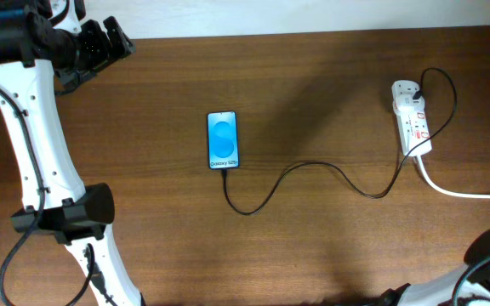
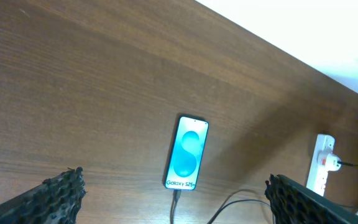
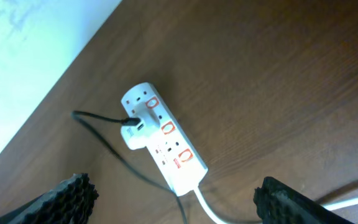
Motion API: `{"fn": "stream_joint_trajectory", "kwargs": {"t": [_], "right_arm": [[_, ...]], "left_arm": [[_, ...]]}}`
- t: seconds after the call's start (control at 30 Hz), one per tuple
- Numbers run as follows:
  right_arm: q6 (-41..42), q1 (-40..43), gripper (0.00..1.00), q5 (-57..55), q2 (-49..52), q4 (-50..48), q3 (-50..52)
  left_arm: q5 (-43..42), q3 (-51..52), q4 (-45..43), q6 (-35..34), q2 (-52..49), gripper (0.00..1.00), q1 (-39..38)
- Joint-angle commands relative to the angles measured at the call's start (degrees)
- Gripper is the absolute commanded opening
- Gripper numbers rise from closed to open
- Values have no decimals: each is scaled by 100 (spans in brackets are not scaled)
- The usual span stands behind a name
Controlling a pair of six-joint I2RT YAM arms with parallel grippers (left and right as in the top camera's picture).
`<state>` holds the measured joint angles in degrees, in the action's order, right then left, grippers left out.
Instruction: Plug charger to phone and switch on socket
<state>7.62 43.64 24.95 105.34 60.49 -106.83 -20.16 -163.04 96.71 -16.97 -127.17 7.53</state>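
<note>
Phone [image 1: 222,140]: we see it mid-table, screen lit, with the charger [image 1: 317,164] meeting its near end.
Charger: it loops right and is plugged into the middle outlet of the socket [image 1: 411,119].
Socket: at the right edge; we cannot tell its switch state.
Left gripper [image 1: 113,40]: far left, jaws spread, holding nothing.
Right gripper [image 3: 174,186]: right of the socket, jaws spread, probably heading for the switch.

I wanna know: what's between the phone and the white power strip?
Only the black charger cable, snaking over the table from phone to power strip, in the overhead view.
</note>
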Motion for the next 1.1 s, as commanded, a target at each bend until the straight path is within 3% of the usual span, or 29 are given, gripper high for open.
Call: {"fn": "stream_joint_trajectory", "kwargs": {"t": [0.0,0.37,0.6,1.07], "right_arm": [[13,-17,88,35,282,-409,-61],[-186,-673,89,-326,1873,-1032,-42],[-291,-1263,88,-1261,2181,-1032,164],[-7,-1436,88,-1263,2629,-1143,184]], "left_arm": [[-44,-50,0,-35,46,99,15],[-44,-50,0,-35,46,99,15],[-44,-50,0,-35,46,99,15],[-44,-50,0,-35,44,99,13]]}}
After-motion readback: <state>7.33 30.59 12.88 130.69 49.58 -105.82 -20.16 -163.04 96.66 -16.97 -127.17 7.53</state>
